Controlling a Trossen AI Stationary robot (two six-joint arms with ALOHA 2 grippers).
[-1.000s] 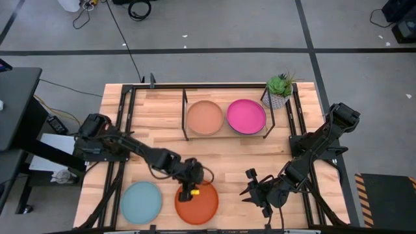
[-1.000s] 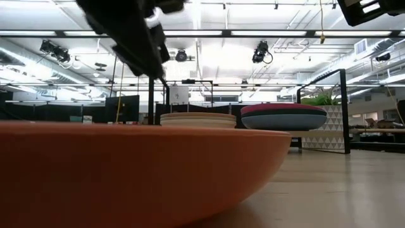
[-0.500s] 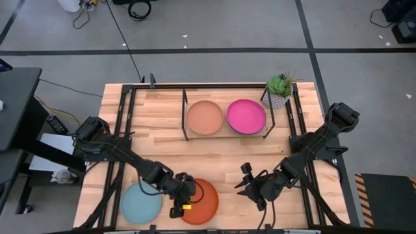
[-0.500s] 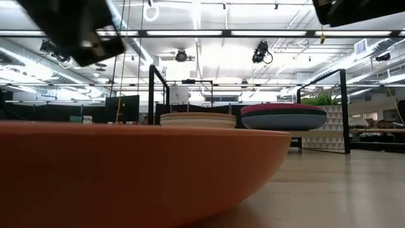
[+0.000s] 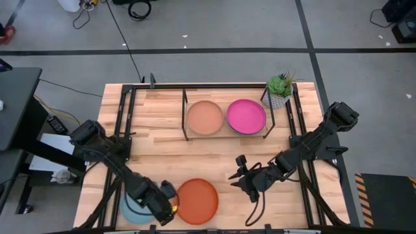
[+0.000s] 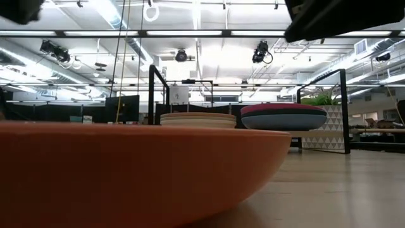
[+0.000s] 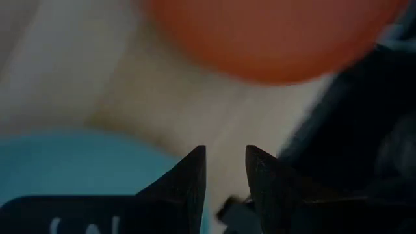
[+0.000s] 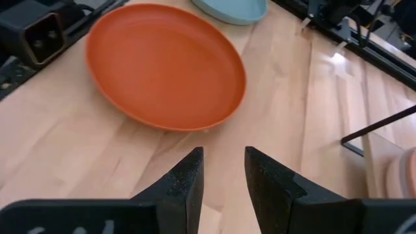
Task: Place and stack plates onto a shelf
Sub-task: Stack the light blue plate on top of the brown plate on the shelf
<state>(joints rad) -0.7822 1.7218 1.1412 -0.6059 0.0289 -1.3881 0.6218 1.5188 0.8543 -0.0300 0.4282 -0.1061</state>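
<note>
The orange plate [image 5: 196, 200] lies flat on the table near its near edge and fills the foreground of the low view [image 6: 126, 171]. The light aqua plate [image 5: 132, 209] rests to its left. My left gripper [image 5: 158, 205] hovers open by a narrow gap between these two plates, touching neither; its wrist view shows the aqua plate [image 7: 71, 162] and the orange plate [image 7: 273, 32]. My right gripper [image 5: 239, 177], also open narrowly, stands right of the orange plate [image 8: 166, 65] and points at it. The shelf [image 5: 185, 110] carries a peach-topped stack [image 5: 205, 117] and a magenta-topped stack [image 5: 246, 116].
A potted plant [image 5: 279, 88] stands at the shelf's right end. Black frame rails [image 5: 125, 130] run along the table's left and right sides. Bare wood [image 5: 214, 156] lies between the shelf and the two loose plates.
My left gripper has moved from above the orange plate toward the table's left and near edge, ending between the aqua and orange plates. My right gripper has moved toward the far edge and a little left. The plates have stayed in place.
</note>
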